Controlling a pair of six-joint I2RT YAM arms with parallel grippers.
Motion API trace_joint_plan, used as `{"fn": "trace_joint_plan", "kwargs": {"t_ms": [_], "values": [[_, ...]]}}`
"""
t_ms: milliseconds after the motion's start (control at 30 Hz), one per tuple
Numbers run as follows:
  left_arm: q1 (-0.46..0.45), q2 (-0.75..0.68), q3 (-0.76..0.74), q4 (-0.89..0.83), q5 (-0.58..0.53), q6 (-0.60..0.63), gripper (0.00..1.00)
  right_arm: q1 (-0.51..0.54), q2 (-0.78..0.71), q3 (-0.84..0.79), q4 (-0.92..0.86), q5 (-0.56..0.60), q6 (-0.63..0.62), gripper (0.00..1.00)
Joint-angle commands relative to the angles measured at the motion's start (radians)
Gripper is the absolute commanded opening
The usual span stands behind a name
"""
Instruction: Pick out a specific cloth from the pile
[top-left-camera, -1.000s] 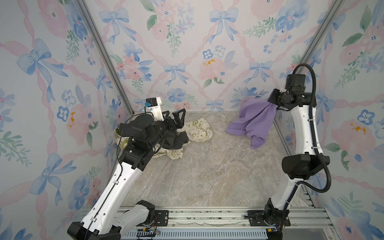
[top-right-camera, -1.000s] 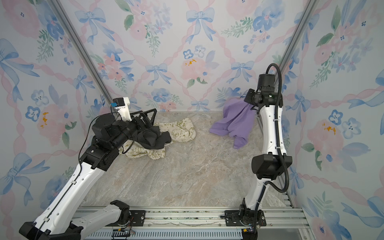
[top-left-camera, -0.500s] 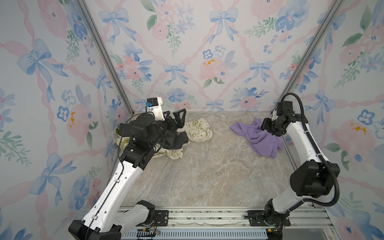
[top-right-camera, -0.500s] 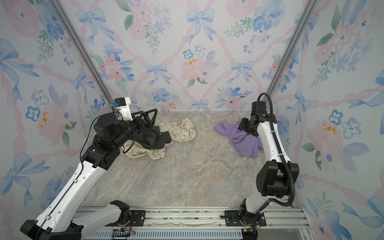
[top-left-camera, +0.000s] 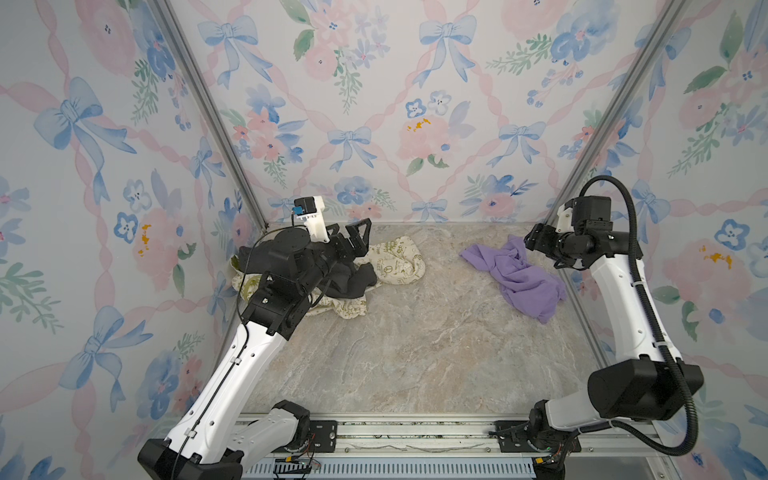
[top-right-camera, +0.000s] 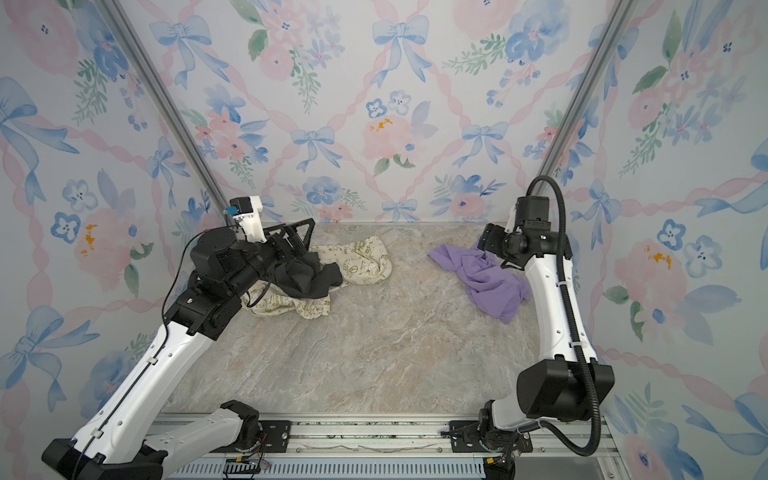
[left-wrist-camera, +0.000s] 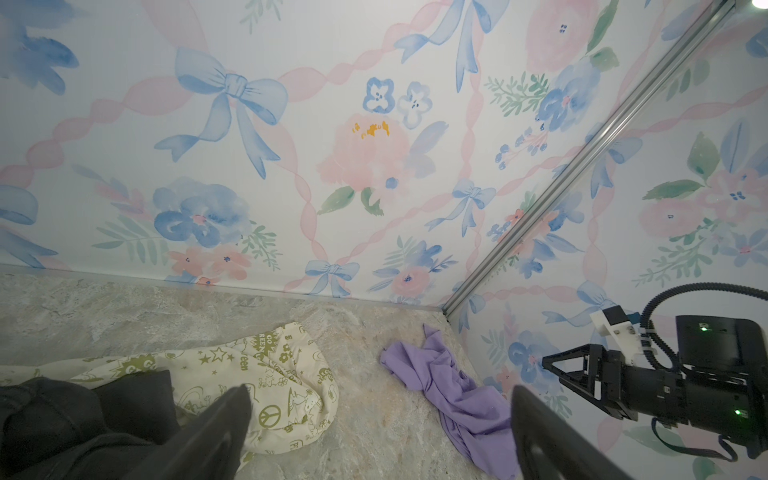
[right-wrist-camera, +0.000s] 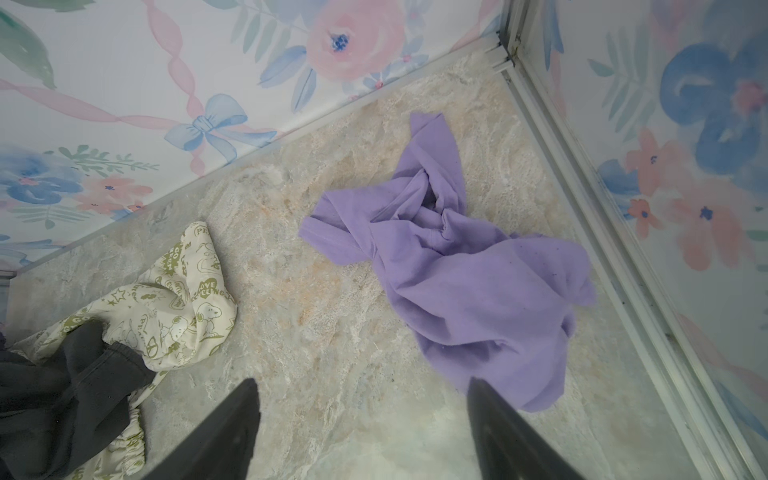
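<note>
cloth dropped crumpled on floor, right claw now spread, empty

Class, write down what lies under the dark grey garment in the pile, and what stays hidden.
Cream cloth printed with olive-green motifs shows beyond the edges of the dark grey garment, lying beneath it. Anything else underneath is hidden, as is the part that the left arm covers.

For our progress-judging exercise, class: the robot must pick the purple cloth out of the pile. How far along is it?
Done: the purple cloth lies alone by the right wall, clear of the pile. In hand: nothing; the right claw hangs open near it, the left claw open by the pile. Left: seemingly only retracting the arms.
</note>
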Motion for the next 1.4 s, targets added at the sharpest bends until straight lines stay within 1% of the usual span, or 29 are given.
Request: {"fn": "trace_joint_plan", "kwargs": {"t_ms": [0,133,233,333,400,433,467,600,833,1033,1167,1267,1367], "values": [[0.007,-0.017,-0.036,0.013,-0.033,0.005,0.98,-0.006,-0.072,-0.024,0.107,-0.005,0.013,0.84],[0.009,-0.041,-0.06,0.013,-0.063,0.024,0.98,-0.006,-0.161,-0.1,0.227,0.016,0.052,0.88],[0.011,-0.056,-0.083,0.013,-0.104,0.047,0.98,-0.001,-0.235,-0.175,0.321,0.02,0.081,0.89],[0.016,-0.068,-0.106,0.013,-0.16,0.07,0.98,0.024,-0.297,-0.253,0.396,0.038,0.069,0.9],[0.017,-0.074,-0.123,0.014,-0.192,0.093,0.98,0.046,-0.334,-0.3,0.422,0.058,0.035,0.9],[0.018,-0.075,-0.126,0.014,-0.201,0.103,0.98,0.056,-0.347,-0.317,0.428,0.071,0.025,0.93],[0.02,-0.076,-0.131,0.013,-0.21,0.115,0.98,0.062,-0.36,-0.332,0.429,0.078,0.015,0.94],[0.025,-0.077,-0.147,0.016,-0.217,0.142,0.98,0.076,-0.386,-0.367,0.409,0.099,-0.017,0.95],[0.03,-0.073,-0.16,0.036,-0.216,0.147,0.98,0.076,-0.385,-0.386,0.361,0.148,-0.041,0.96],[0.031,-0.077,-0.18,0.048,-0.226,0.165,0.98,0.076,-0.377,-0.415,0.358,0.149,-0.047,0.97],[0.032,-0.103,-0.238,0.087,-0.253,0.198,0.98,0.076,-0.382,-0.449,0.382,0.143,-0.057,0.99],[0.031,-0.141,-0.308,0.148,-0.286,0.223,0.98,0.076,-0.39,-0.479,0.405,0.133,-0.07,1.0],[0.031,-0.184,-0.385,0.227,-0.322,0.242,0.98,0.076,-0.4,-0.507,0.414,0.136,-0.089,0.99]]}}
